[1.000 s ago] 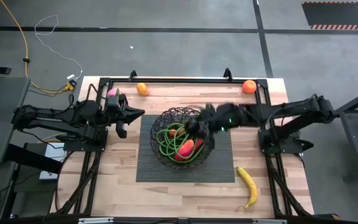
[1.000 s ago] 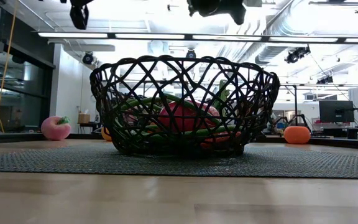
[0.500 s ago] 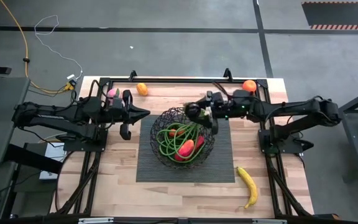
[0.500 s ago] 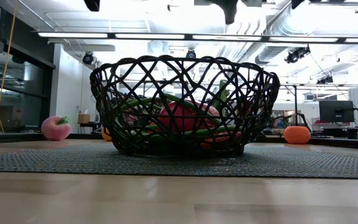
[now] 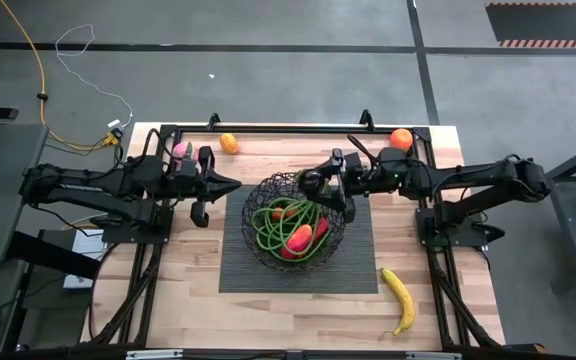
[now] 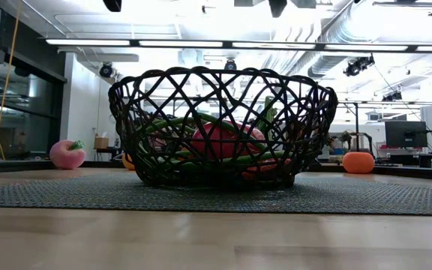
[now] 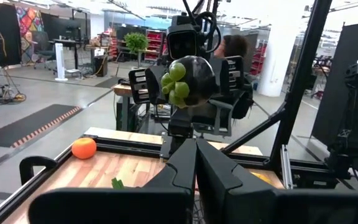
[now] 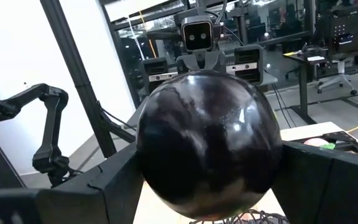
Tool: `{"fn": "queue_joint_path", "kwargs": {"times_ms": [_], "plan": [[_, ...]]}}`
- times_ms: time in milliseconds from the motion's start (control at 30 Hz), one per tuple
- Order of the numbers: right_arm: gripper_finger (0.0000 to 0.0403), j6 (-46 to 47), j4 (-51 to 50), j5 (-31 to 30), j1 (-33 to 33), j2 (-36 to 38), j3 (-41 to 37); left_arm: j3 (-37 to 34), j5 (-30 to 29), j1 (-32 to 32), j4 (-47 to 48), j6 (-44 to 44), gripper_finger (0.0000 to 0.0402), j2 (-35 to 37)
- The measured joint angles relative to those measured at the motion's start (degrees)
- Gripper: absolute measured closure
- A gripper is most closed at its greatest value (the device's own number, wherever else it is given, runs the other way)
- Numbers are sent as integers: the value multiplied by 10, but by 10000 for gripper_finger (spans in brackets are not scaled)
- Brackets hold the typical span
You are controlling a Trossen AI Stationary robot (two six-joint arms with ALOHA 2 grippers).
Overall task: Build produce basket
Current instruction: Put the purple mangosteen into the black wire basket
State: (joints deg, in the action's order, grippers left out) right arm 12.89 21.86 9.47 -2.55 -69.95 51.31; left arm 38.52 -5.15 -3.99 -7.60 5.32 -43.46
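The black wire basket [image 5: 293, 222] stands on a ribbed dark mat [image 5: 298, 272] at the table's middle. It holds green beans [image 5: 268, 228] and red peppers [image 5: 299, 238]. My right gripper [image 5: 315, 184] hovers level over the basket's far right rim, shut on a dark round fruit [image 8: 207, 140]. The left wrist view shows green leaves on that dark fruit [image 7: 188, 81]. My left gripper [image 5: 236, 184] is shut on nothing, left of the basket and pointing at it. Lying loose on the table are a banana [image 5: 399, 298], an orange, a mango and a pink peach [image 5: 179, 149]. My right gripper pinches the dark fruit between its two fingers [image 8: 114, 180], one on each of its opposite sides [image 8: 151, 155]. The fingers come level from the table's right. The fruit is lifted clear above the basket, its leafy end [image 7: 176, 82] turned toward the left arm.
A black metal frame [image 5: 298, 128] runs along the table's far edge and sides. The banana lies on bare wood right of the mat's near corner. The orange, the mango and the peach sit near the far edge. A person [image 7: 232, 46] sits in the room beyond the right arm.
My right gripper, still shut on the dark fruit, has tipped up from pointing down into the basket to pointing level. It has drawn back to the basket's far right rim. My left gripper has risen a little and rolled.
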Motion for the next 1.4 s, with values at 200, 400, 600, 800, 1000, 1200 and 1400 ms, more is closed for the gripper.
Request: {"fn": "queue_joint_path", "kwargs": {"times_ms": [200,400,600,800,1000,1200,1400], "plan": [[132,1,-2,-1,0,0,0,0,-2,0,0,0,401,0],[132,0,-7,-2,0,0,0,0,-15,0,0,0,401,0],[132,-4,-27,-28,1,0,0,0,-15,0,0,7,401,0],[132,29,-261,-121,-10,-60,92,0,-20,0,-1,11,401,0],[132,45,-469,-78,-35,-183,194,0,-20,0,-2,11,401,0],[132,86,-509,-65,-36,-288,235,0,-21,0,-2,16,401,0],[132,185,-509,-95,-36,-332,249,0,-30,0,-2,16,401,0]]}}
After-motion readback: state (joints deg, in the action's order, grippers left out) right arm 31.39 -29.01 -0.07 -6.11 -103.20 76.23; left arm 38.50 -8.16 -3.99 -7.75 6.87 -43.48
